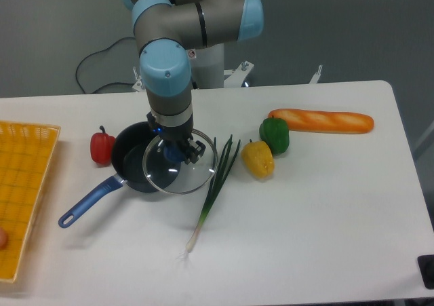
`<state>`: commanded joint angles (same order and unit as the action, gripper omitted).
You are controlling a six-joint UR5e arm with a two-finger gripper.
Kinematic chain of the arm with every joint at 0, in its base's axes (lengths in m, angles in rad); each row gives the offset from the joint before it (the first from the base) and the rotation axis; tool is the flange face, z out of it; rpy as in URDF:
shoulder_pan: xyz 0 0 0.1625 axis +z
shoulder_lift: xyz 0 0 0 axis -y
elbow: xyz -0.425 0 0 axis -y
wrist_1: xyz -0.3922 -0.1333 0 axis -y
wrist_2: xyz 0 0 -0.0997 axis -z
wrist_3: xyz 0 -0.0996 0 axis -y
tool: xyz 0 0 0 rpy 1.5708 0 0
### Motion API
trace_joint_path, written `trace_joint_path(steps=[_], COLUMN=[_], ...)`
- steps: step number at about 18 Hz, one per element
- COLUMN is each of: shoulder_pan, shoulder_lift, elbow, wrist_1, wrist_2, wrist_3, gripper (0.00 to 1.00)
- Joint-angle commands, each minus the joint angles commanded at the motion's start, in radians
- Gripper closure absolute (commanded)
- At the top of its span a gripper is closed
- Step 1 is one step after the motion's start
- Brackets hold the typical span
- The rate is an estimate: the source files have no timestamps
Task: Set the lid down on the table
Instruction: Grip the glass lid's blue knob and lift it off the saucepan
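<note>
Lying along the lower centre of the frame, a green onion runs from its white root end near the bottom up to its green tips just right of the lid. At the left edge sits a yellow woven tray on the white table. Just above the onion's middle, the lid — clear glass with a thin metal rim — hangs tilted, overlapping the right rim of the dark saucepan, whose blue handle points toward the lower left. The gripper comes straight down onto the lid's centre, its fingers closed on the blue knob. A red pepper stands just left of the saucepan. Right of centre, a yellow pepper touches a green pepper — and beyond them, toward the upper right, lies a baguette. The grey and light-blue arm rises out of the top of the frame.
</note>
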<state>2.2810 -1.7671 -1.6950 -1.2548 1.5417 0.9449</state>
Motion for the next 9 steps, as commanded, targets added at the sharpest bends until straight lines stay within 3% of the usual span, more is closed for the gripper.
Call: trace_joint_path(steps=[9], shoulder_pan=[0.002], shoulder_lift=[0.000], elbow=[0.006], wrist_1=[0.002], wrist_2=[0.000], wrist_3=[-0.003], gripper=[0.59])
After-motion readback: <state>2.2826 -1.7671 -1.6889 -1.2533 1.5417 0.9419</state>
